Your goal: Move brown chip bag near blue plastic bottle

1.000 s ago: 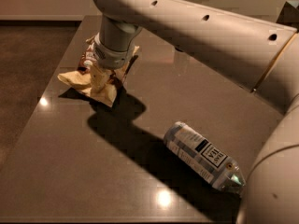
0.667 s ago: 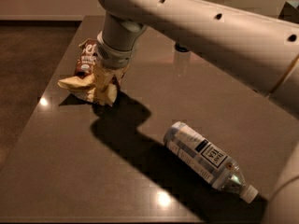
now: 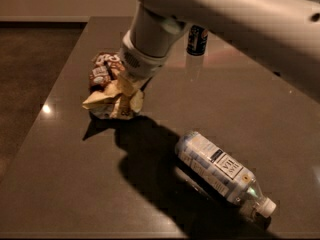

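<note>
The brown chip bag [image 3: 111,86], with a dark brown top, white lettering and a cream lower part, is crumpled at the left of the table. My gripper [image 3: 128,82] comes down on it from the upper right under the white arm. It is shut on the bag's right side, which is pinched upward. The blue plastic bottle [image 3: 220,171] lies on its side at the front right, with its white cap [image 3: 267,207] pointing to the lower right. The bag is well apart from the bottle, up and to the left of it.
A small dark blue can [image 3: 197,39] stands upright at the back of the dark table [image 3: 65,184]. The table's left edge runs close to the bag. The big white arm [image 3: 240,19] spans the top right of the view.
The gripper and the bag have shifted slightly right, toward the bottle. The bottle has stayed put. The dark blue can behind the arm has come into view.
</note>
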`<state>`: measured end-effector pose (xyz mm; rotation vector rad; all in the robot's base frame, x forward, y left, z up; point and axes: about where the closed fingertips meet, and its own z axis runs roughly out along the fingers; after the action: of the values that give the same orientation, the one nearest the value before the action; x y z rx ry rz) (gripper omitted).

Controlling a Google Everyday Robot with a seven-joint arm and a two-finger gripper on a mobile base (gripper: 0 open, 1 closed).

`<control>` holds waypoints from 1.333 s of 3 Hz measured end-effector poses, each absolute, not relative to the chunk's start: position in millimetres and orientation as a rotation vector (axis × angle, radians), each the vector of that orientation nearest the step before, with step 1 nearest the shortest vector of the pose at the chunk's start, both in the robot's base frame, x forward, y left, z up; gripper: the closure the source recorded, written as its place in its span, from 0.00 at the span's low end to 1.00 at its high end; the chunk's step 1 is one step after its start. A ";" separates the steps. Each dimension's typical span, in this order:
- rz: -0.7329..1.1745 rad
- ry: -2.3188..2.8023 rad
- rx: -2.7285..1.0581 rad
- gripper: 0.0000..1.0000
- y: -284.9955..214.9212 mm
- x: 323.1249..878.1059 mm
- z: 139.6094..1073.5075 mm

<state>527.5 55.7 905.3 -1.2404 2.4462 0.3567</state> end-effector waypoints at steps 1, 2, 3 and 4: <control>0.363 2.424 -1.253 1.00 29.3 497.1 917.6; 0.366 2.423 -1.254 1.00 6.6 471.5 923.7; 0.368 2.430 -1.239 0.82 -9.5 454.2 925.5; 0.372 2.433 -1.217 0.59 -23.6 443.0 926.7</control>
<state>443.0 -23.6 926.7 -1.2174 2.4327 0.3718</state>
